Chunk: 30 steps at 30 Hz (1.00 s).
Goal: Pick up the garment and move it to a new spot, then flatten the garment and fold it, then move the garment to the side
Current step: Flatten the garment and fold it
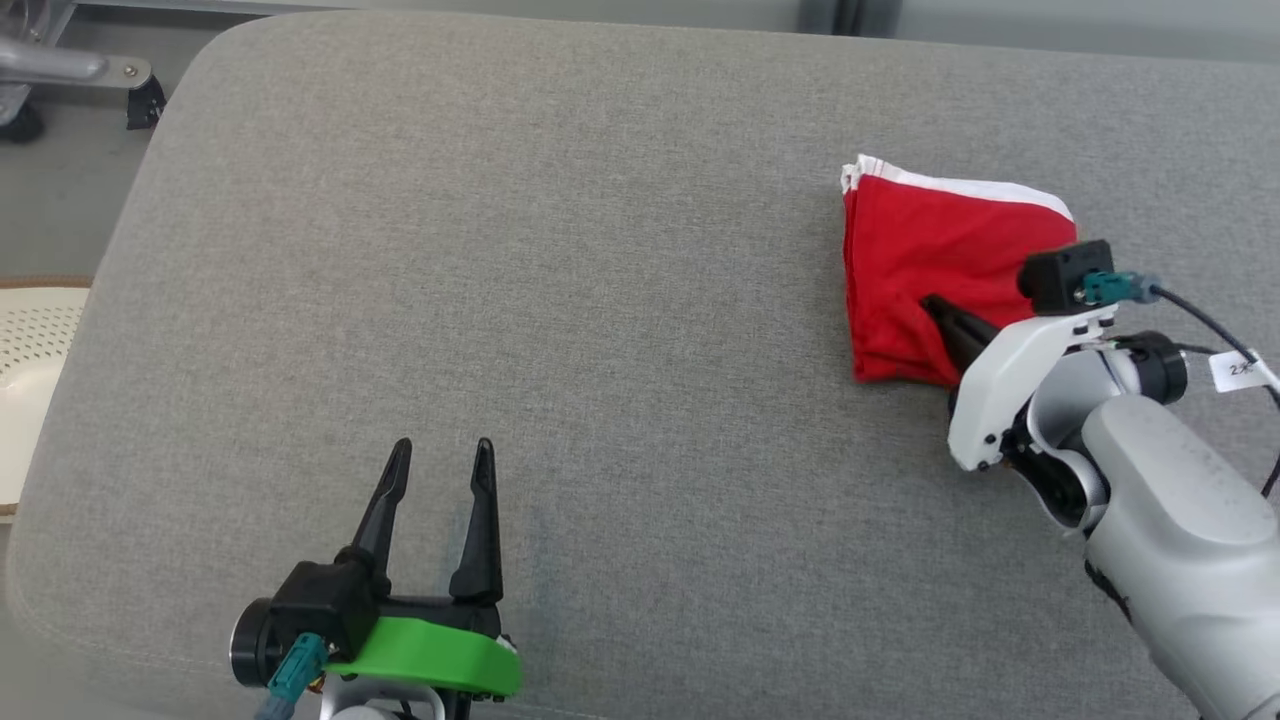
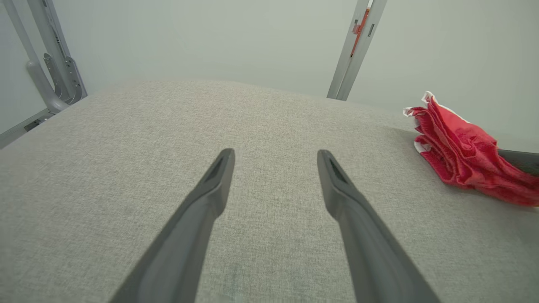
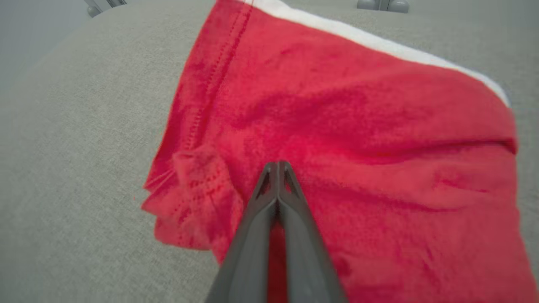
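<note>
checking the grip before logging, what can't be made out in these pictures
Whether the shut right pincer pinches the garment or only presses it: right wrist view, tips closed against cloth.
Garment's near right corner: head view, behind the right arm.
Writing on the cable tag: head view, too small.

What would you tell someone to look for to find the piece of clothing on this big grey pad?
Start with the wide grey fabric surface before the robot. Toward its right side lies a folded garment, under the shut tips of the right gripper. It is bright red with a white band along its far edge, unlike the plain grey all around it.
</note>
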Available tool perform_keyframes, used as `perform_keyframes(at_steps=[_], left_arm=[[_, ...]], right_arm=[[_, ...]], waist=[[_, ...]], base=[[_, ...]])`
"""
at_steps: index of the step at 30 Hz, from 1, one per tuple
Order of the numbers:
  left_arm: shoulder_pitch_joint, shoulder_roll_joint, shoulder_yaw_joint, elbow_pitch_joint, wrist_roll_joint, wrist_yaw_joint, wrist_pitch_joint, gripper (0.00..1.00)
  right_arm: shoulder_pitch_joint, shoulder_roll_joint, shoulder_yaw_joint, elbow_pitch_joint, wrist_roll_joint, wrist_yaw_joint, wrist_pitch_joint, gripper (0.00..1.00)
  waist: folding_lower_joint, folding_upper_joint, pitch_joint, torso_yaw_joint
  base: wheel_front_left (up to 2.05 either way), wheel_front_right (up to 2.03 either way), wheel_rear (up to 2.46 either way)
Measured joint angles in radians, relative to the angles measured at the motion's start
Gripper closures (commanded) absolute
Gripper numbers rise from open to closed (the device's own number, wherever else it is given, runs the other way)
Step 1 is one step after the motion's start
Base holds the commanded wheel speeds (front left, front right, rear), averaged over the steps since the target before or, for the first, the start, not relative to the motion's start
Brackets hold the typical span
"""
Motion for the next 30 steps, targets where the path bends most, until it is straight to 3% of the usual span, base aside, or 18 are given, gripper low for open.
perform_keyframes(at_steps=[8,21,26,30], left_arm=[[0.005,0.000,0.000,0.002,-0.005,0.006,0.000,0.00],[0.028,0.000,0.002,0.006,-0.004,0.013,0.000,0.00],[0.056,0.000,0.012,0.008,0.001,0.013,0.000,0.00],[0.082,0.000,0.045,0.009,0.013,0.013,0.000,0.00]], right_arm=[[0.049,0.005,0.131,-0.046,0.081,0.000,0.002,1.00],[0.080,0.010,0.240,-0.078,0.126,0.000,-0.035,1.00],[0.109,0.023,0.256,-0.093,0.141,0.000,-0.099,1.00],[0.134,0.004,0.209,-0.097,0.106,0.000,-0.196,1.00]], waist=[[0.0000,0.0000,-0.022,-0.011],[0.0000,0.0000,-0.067,-0.063],[0.0000,0.0000,-0.099,-0.078],[0.0000,0.0000,-0.135,-0.097]], base=[[0.00,0.00,0.00],[0.00,0.00,0.00],[0.00,0.00,0.00],[0.00,0.00,0.00]])
